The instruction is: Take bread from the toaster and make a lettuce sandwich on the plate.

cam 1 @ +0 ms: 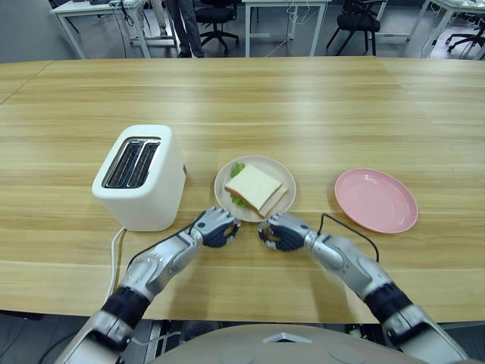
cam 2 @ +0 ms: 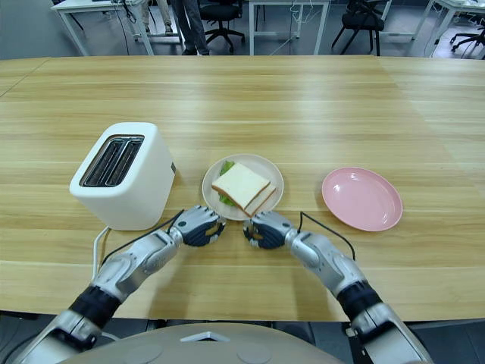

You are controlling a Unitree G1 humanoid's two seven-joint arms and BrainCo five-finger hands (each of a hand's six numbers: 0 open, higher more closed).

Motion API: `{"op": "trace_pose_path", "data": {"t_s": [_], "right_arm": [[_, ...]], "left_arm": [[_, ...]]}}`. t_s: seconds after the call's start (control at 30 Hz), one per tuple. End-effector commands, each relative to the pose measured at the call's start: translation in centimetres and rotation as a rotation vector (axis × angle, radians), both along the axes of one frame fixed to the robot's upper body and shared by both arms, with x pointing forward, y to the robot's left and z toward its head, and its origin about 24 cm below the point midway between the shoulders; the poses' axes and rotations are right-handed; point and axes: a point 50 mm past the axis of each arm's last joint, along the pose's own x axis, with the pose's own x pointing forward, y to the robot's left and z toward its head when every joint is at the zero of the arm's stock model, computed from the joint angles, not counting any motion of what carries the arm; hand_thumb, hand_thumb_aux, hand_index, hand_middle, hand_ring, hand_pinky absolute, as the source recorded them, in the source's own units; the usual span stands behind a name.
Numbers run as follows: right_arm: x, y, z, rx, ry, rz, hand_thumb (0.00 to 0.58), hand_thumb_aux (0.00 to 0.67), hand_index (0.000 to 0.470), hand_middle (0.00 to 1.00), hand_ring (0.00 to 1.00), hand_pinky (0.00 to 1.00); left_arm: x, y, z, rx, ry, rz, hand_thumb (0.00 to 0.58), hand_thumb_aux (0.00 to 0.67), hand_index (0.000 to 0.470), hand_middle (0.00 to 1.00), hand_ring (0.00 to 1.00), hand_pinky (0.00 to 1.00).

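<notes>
Two slices of bread [cam 1: 255, 189] with lettuce [cam 1: 237, 168] between them sit on the plate [cam 1: 282, 171], so I'd call the sandwich built. The left robot hand [cam 1: 218, 227] and right robot hand [cam 1: 282, 232] hover at the plate's near rim, clenched and holding nothing. The toaster [cam 1: 144, 189], left of the plate, looks empty. Next I'd just withdraw. I see no readable print.

No readable text or labels anywhere

One toaster [cam 1: 144, 203], two plates [cam 1: 281, 175] [cam 1: 377, 200], one sandwich [cam 1: 254, 188], two robot hands [cam 1: 218, 227] [cam 1: 282, 232]
</notes>
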Motion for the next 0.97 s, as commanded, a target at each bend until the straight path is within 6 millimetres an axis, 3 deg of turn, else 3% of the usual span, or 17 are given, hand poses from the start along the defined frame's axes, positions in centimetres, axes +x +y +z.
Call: {"op": "trace_pose_path", "data": {"t_s": [0.03, 0.17, 0.33, 0.47, 0.6, 0.63, 0.67, 0.7, 0.73, 0.77, 0.8, 0.83, 0.87, 0.9, 0.97], "right_arm": [[1.8, 0.3, -0.8, -0.053, -0.039, -0.034, 0.58, 0.67, 0.46, 1.0, 1.0, 1.0], [3.4, 1.1, -0.8, -0.066, -0.073, -0.048, 0.58, 0.67, 0.46, 1.0, 1.0, 1.0], [4.0, 1.7, -0.6, -0.054, -0.096, -0.045, 0.58, 0.67, 0.46, 1.0, 1.0, 1.0], [3.8, 1.6, 0.4, -0.014, -0.123, -0.026, 0.58, 0.67, 0.46, 1.0, 1.0, 1.0], [2.8, 0.9, 2.5, 0.079, -0.137, -0.018, 0.58, 0.67, 0.46, 1.0, 1.0, 1.0], [2.4, 0.6, 3.1, 0.106, -0.131, -0.025, 0.58, 0.67, 0.46, 1.0, 1.0, 1.0], [1.9, 0.1, 4.1, 0.162, -0.124, -0.028, 0.58, 0.67, 0.46, 1.0, 1.0, 1.0], [1.4, -0.3, 4.7, 0.199, -0.118, -0.029, 0.58, 0.67, 0.46, 1.0, 1.0, 1.0], [1.0, -0.6, 5.5, 0.24, -0.11, -0.032, 0.58, 0.67, 0.46, 1.0, 1.0, 1.0], [0.5, -1.0, 6.3, 0.298, -0.097, -0.042, 0.58, 0.67, 0.46, 1.0, 1.0, 1.0], [0.1, -1.4, 7.1, 0.356, -0.089, -0.048, 0.385, 0.281, 0.193, 0.88, 0.88, 0.88], [-0.7, -2.0, 8.5, 0.473, -0.08, -0.06, 0.0, 0.0, 0.0, 0.55, 0.55, 0.55], [-1.3, -2.5, 9.4, 0.551, -0.072, -0.066, 0.0, 0.0, 0.0, 0.21, 0.21, 0.21], [-1.9, -2.9, 10.1, 0.622, -0.052, -0.074, 0.0, 0.0, 0.0, 0.02, 0.02, 0.02], [-3.3, -4.1, 10.2, 0.828, 0.104, -0.128, 0.0, 0.0, 0.0, 0.0, 0.0, 0.0]], "left_arm": [[1.7, 0.2, -0.3, 0.019, -0.004, 0.04, 0.58, 0.67, 0.46, 1.0, 1.0, 1.0], [3.5, 0.1, 0.0, 0.027, -0.015, 0.05, 0.58, 0.67, 0.46, 1.0, 1.0, 1.0], [4.0, 0.2, 0.3, 0.013, -0.021, 0.047, 0.58, 0.67, 0.46, 1.0, 1.0, 1.0], [3.1, 0.8, 0.9, -0.006, -0.027, 0.036, 0.58, 0.67, 0.46, 1.0, 1.0, 1.0], [0.8, 1.0, 2.6, -0.085, -0.047, 0.041, 0.58, 0.67, 0.46, 1.0, 1.0, 1.0], [0.2, 1.1, 3.1, -0.115, -0.055, 0.05, 0.527, 0.468, 0.321, 1.0, 1.0, 1.0], [-0.5, 1.1, 3.8, -0.16, -0.057, 0.061, 0.331, 0.231, 0.159, 1.0, 1.0, 1.0], [-1.3, 1.2, 4.5, -0.207, -0.057, 0.072, 0.331, 0.231, 0.159, 1.0, 1.0, 1.0], [-2.0, 1.4, 5.2, -0.259, -0.056, 0.09, 0.0, 0.0, 0.0, 0.83, 0.83, 0.83], [-2.8, 1.7, 6.0, -0.325, -0.053, 0.112, 0.0, 0.0, 0.0, 0.83, 0.83, 0.83], [-3.7, 1.9, 6.8, -0.393, -0.046, 0.127, 0.0, 0.0, 0.0, 0.1, 0.1, 0.1], [-5.0, 2.1, 7.8, -0.513, -0.026, 0.149, 0.0, 0.0, 0.0, 0.01, 0.01, 0.01], [-5.9, 2.3, 8.5, -0.591, -0.009, 0.162, 0.0, 0.0, 0.0, 0.0, 0.0, 0.0], [-6.7, 2.4, 9.0, -0.661, 0.01, 0.167, 0.0, 0.0, 0.0, 0.0, 0.0, 0.0], [-8.7, 2.3, 10.1, -0.836, 0.043, 0.155, 0.0, 0.0, 0.0, 0.0, 0.0, 0.0]]}}
